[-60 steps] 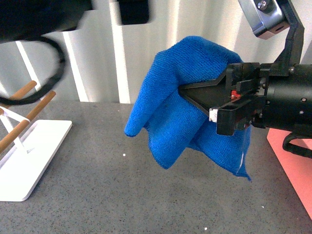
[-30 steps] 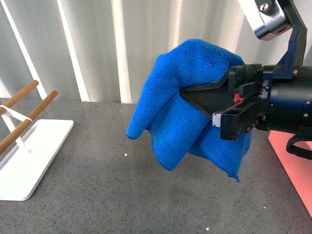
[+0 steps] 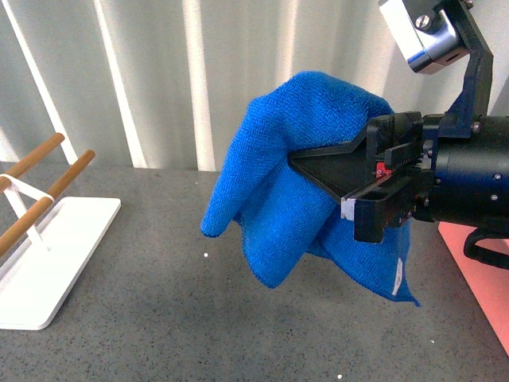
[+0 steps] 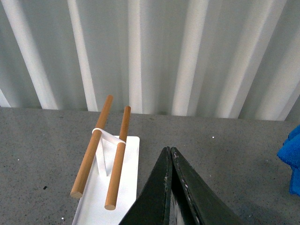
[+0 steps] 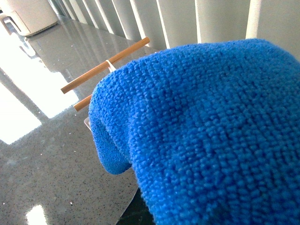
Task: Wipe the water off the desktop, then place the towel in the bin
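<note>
Pinching the towel [image 3: 270, 199] in the right gripper [image 3: 322, 181], jaws closed down on a bunched fold, and holding it up in the air above the desktop [image 3: 159, 318], clear of the surface, just left of the bin [image 3: 487, 278] at the right edge. Pressing the left gripper [image 4: 170, 157] fingertips together on nothing, near the white rack [image 4: 110, 197].

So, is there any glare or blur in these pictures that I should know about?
Front view: even light, sharp; the towel is well exposed. Left wrist view: soft light, no glare; the left gripper is close and nearly black. Right wrist view: strong white glare on the desktop, and the towel fills most of the frame.
</note>
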`<action>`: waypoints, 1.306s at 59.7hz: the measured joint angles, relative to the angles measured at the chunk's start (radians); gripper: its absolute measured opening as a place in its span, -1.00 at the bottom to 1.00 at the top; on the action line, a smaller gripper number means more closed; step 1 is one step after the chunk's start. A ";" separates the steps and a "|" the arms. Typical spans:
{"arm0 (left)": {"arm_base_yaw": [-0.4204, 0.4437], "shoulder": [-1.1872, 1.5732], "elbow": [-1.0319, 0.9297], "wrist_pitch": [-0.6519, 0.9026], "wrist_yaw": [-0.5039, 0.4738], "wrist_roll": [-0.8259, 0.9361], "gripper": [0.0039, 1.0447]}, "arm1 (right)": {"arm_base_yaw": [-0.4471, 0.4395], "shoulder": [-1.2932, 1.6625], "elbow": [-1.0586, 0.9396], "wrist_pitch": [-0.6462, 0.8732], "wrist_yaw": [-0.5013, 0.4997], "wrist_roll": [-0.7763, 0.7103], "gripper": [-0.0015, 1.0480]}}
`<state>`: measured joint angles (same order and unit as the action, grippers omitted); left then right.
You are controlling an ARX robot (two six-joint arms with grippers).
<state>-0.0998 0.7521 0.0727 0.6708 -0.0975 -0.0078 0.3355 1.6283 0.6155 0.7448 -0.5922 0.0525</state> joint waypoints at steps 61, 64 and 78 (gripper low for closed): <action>0.098 -0.473 -0.050 -0.388 0.095 0.000 -0.93 | 0.000 -0.024 -0.010 -0.023 0.012 -0.020 -0.88; 0.098 -0.486 -0.050 -0.401 0.095 0.000 -0.93 | 0.001 -0.024 -0.010 -0.023 0.021 -0.020 -0.88; 0.098 -0.554 -0.050 -0.469 0.095 0.000 -0.93 | 0.001 -0.024 -0.010 -0.025 0.023 -0.023 -0.88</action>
<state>-0.0021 0.1982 0.0223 0.2020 -0.0021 -0.0074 0.3367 1.6043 0.6056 0.7200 -0.5694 0.0299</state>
